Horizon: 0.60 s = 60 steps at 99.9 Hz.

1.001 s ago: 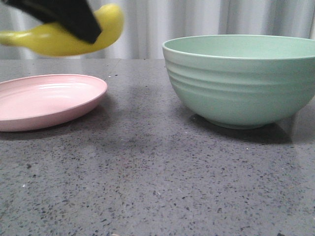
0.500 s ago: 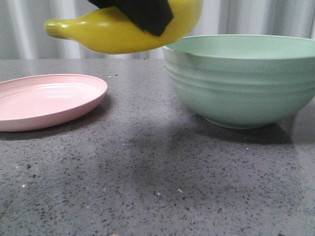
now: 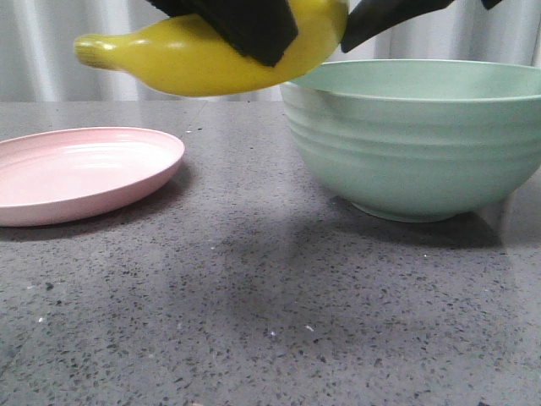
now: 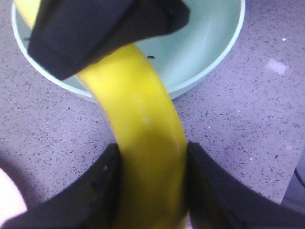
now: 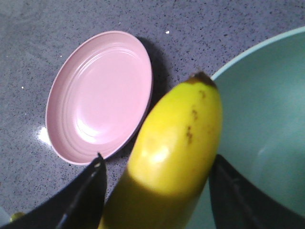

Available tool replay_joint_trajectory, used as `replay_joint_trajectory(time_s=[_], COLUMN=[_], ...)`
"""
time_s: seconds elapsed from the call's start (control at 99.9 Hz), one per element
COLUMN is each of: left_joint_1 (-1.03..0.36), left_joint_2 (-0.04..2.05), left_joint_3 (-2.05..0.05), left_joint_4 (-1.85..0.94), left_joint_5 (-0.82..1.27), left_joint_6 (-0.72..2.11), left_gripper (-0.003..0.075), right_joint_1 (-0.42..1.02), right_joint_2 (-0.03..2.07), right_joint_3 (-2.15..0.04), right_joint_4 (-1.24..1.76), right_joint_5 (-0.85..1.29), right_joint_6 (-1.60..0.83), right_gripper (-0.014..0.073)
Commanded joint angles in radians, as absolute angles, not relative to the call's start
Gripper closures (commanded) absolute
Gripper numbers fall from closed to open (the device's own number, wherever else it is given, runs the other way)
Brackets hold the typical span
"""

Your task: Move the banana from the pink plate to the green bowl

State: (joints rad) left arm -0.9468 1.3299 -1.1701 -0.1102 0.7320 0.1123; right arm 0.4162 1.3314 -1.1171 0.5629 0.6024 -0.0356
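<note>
Grips a smooth, curved, bright yellow banana [image 3: 186, 59] in the black-fingered left gripper [image 3: 254, 38], well above the grey speckled stone tabletop [image 3: 270, 330]. Shows, in the left wrist view, both black fingers [image 4: 95, 191] pressed flat against the fruit's sides, the jaws closed to the banana's width and holding nothing else.

Hangs roughly level in the front view, with the narrow greenish stem end pointing left and the thick end reaching right, over the left rim of the large, ridged, pale mint-green matte bowl [image 3: 406, 152]. Lies high between the two dishes, above the bare table and the bowl's edge, touching neither dish.

Straddles the banana's bowl-side end with the black right gripper [image 3: 380, 19], coming in from the upper right. Shows, in the right wrist view, the right gripper's jaws spread to either side of the fruit [image 5: 171, 143] and close against it; cannot tell whether they press on it.

Leaves the shallow, round, pale pink matte plate [image 3: 84, 169] bare on the left of the table, well apart from the bowl on the right. Closes the far side with pale pleated curtains [image 3: 490, 34].
</note>
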Motion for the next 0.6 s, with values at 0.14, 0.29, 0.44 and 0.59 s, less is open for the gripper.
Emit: replay_joint_trajectory(time_s=[0.14, 0.29, 0.44, 0.59], left_joint_1=[-0.955, -0.955, -0.955, -0.955], left_joint_2=[1.296, 1.296, 1.296, 1.290], left_joint_3=[-1.207, -1.207, -1.207, -1.208], left_joint_4=[-0.145, -0.145, -0.136, -0.121], left_joint_5=[0.662, 0.640, 0.645, 0.649], left_joint_6=[0.117, 0.117, 0.117, 0.117], left_gripper=[0.0740, 0.0715, 0.0503, 0.0270], right_joint_1=[0.421, 0.421, 0.421, 0.421], right_joint_2=[1.320, 1.320, 1.320, 1.311], right_joint_3=[-1.158, -1.158, -1.158, -1.159], right_joint_4=[0.601, 0.601, 0.601, 0.601], right_joint_5=[0.536, 0.537, 0.543, 0.521], right_joint_6=[-0.045, -0.045, -0.045, -0.045], right_gripper=[0.0287, 0.0585, 0.0664, 0.0664])
